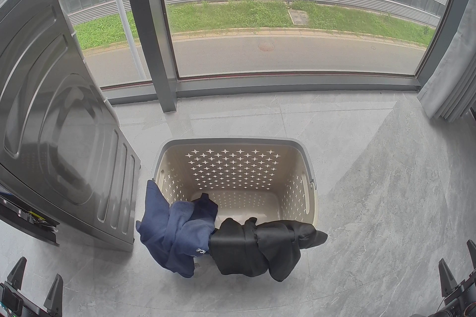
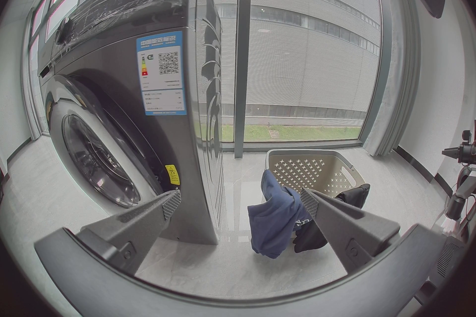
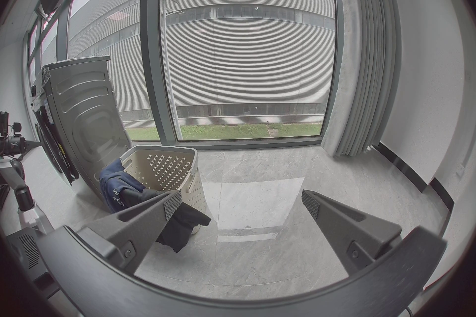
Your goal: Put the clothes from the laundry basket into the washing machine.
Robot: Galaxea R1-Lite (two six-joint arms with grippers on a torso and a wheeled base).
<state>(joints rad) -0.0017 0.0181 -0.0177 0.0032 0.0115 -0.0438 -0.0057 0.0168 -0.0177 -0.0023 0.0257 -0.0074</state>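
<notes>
Nothing seems loaded yet: a navy garment (image 1: 173,229) and a black garment (image 1: 258,246) hang over the laundry basket's (image 1: 233,140) near rim, beside the washing machine (image 1: 59,134); left gripper (image 2: 240,199) and right gripper (image 3: 240,201) hover empty, jaws spread

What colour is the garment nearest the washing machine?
The garment is navy blue, best seen in the head view.

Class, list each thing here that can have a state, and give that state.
Washing machine door, open.
Basket, upright, bottom bare.
Blue garment, draped over basket rim.
Black garment, draped over basket rim.
Left hand, open, empty.
Right hand, open, empty.
Curtain, pulled aside.
</notes>
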